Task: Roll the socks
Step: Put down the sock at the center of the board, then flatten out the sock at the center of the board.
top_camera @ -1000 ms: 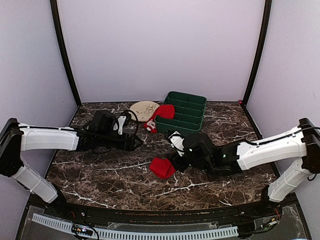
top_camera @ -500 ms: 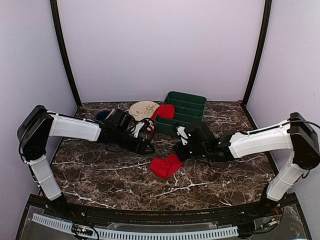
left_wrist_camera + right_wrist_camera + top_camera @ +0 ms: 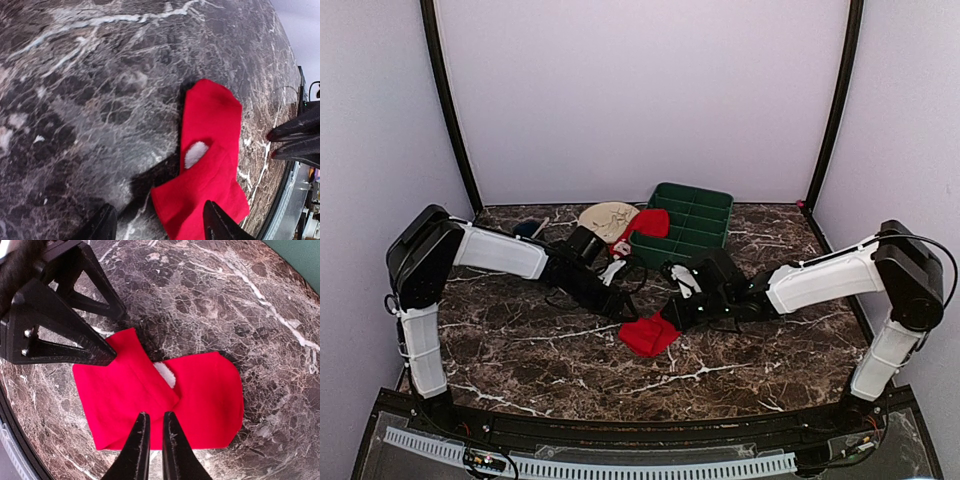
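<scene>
Sock one (image 3: 648, 335), red and folded, lies mid-table on the marble table (image 3: 520, 350), its long axis roughly left to right. Sock two (image 3: 650, 222), also red, drapes over the rim of the single green tray (image 3: 705, 225), its white-patterned end (image 3: 620, 252) pointing near-left. The left gripper (image 3: 160, 227) stands wide astride sock one's corner. The right gripper (image 3: 154, 432) hovers nearly closed above its edge, with no fabric visibly held. One beige plate (image 3: 603, 220) sits beside the tray.

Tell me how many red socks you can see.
2. A folded sock lies on the table; the second sock rests against the green tray's left edge. More may be hidden.
</scene>
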### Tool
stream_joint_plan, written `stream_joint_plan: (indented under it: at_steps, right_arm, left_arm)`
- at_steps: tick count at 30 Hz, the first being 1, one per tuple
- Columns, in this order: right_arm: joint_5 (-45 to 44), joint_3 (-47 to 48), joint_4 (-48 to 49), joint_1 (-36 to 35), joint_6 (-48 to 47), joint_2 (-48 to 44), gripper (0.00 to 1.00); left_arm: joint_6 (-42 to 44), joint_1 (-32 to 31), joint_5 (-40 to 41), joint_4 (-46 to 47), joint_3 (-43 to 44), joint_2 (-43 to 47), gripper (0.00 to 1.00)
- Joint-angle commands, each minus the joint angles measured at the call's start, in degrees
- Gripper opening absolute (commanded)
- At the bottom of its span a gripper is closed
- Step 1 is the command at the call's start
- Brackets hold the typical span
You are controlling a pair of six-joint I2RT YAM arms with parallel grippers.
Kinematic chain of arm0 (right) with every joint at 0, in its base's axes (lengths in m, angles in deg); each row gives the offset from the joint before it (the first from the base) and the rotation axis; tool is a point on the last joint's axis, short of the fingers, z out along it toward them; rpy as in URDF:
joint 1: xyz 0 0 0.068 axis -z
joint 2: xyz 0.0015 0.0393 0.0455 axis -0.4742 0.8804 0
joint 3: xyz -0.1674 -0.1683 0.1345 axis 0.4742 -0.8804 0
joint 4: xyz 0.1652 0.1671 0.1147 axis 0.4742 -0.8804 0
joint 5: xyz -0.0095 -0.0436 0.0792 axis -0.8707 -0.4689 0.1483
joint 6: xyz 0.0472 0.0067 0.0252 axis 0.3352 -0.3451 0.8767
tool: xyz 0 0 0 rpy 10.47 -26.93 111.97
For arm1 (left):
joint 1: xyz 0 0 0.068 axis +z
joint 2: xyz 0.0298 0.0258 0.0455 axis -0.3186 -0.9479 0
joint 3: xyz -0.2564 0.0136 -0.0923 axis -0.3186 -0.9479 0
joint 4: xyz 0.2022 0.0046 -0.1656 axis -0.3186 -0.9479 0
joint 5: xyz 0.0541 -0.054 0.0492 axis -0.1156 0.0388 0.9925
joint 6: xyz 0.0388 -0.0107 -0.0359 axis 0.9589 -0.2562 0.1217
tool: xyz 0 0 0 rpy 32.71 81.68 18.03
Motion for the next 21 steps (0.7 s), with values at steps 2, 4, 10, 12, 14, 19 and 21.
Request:
stream_joint_plan:
  at_steps: [2, 4, 10, 12, 14, 19, 21]
  right_arm:
    - [2.89, -0.07, 2.36, 1.50, 1.01, 2.08, 0.11]
    - [3.30, -0.37, 2.96, 2.08, 1.26, 2.74, 0.10]
    - [5.26, -0.83, 4.31, 3.87, 1.77, 4.57, 0.10]
    - [5.75, -0.94, 4.66, 4.25, 1.95, 5.00, 0.10]
    - [6.45, -0.86, 4.87, 4.63, 1.93, 5.76, 0.10]
    - [7.80, 0.19, 4.74, 5.05, 1.98, 8.02, 0.10]
    - [7.98, 0.36, 4.54, 5.22, 2.09, 8.71, 0.10]
  left_arm:
    - [1.21, -0.40, -3.39, -2.62, 2.85, -1.31, 0.60]
    - [1.35, -0.49, -4.31, -2.69, 3.47, -1.89, 0.56]
    - [1.56, -0.66, -8.19, -1.99, 4.07, -2.91, 0.44]
    - [1.92, -0.75, -8.79, -2.26, 4.16, -3.21, 0.37]
    - [2.07, -0.75, -9.05, -2.47, 4.09, -3.22, 0.32]
    - [2.02, -0.83, -9.83, -1.34, 3.77, -2.33, 0.23]
    - [1.96, -0.88, -10.52, -0.41, 3.50, -1.54, 0.21]
